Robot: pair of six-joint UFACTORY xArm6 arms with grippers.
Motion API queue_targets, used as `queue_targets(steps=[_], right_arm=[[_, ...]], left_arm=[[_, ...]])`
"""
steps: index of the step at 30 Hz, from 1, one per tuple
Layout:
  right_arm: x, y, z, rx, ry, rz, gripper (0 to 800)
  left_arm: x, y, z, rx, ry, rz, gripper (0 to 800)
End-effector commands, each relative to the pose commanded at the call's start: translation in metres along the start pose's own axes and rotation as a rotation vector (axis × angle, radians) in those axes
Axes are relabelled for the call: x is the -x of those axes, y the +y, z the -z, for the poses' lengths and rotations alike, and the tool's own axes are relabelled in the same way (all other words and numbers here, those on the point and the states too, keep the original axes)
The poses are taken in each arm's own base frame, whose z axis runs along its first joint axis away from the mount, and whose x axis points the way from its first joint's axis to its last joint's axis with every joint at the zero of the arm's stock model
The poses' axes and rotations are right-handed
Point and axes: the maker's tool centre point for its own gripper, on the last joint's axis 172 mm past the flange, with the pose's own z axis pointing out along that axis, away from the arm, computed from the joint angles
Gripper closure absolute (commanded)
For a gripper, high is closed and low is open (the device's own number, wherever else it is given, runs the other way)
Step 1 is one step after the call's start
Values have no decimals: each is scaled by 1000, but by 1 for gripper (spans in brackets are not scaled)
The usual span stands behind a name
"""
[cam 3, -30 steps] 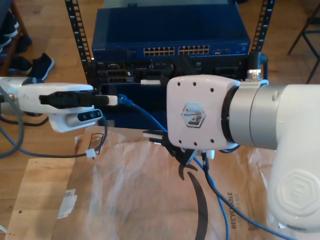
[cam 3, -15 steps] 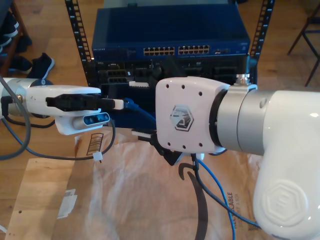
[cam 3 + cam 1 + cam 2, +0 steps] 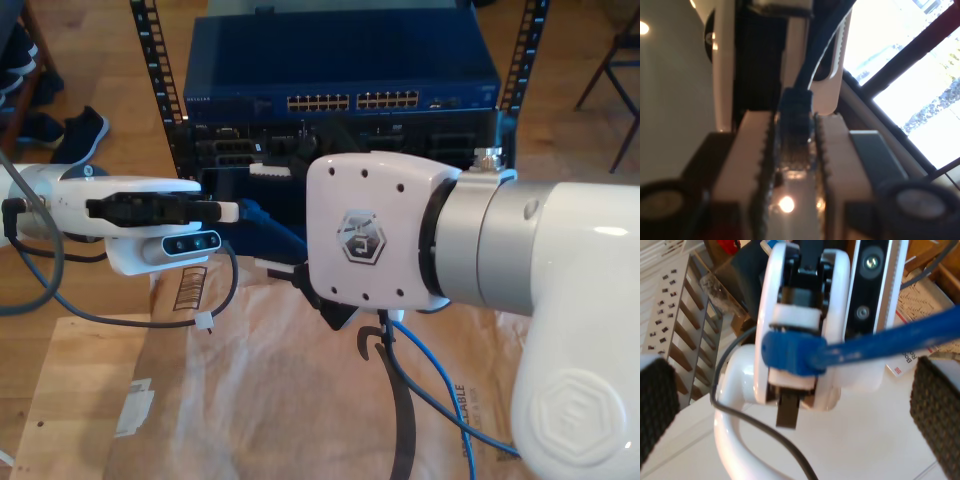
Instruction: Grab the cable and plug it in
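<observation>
Where it meets our claws, the cable (image 3: 875, 347) is thin and bright blue, ending in a blue plug (image 3: 796, 111). My first gripper (image 3: 792, 150) is clamped on that plug. My second gripper (image 3: 795, 405) is spread wide, the cable crossing from nine to three o'clock, untouched.

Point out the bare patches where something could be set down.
Free: brown paper toward the exterior view's bottom left, beside the wooden board. Crowded: the rack front, where my first gripper holds the cable beside a big white arm.
</observation>
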Motion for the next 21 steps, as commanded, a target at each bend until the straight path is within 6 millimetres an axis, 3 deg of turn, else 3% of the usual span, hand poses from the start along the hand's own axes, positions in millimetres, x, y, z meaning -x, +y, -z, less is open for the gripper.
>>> queue_targets(steps=[13, 21], right_arm=[[1, -1, 2, -3, -3, -1, 163], [1, -4, 3, -16, -1, -2, 281]], left_arm=[[3, -5, 0, -26, -11, -7, 756], [2, -5, -1, -25, -8, -6, 748]])
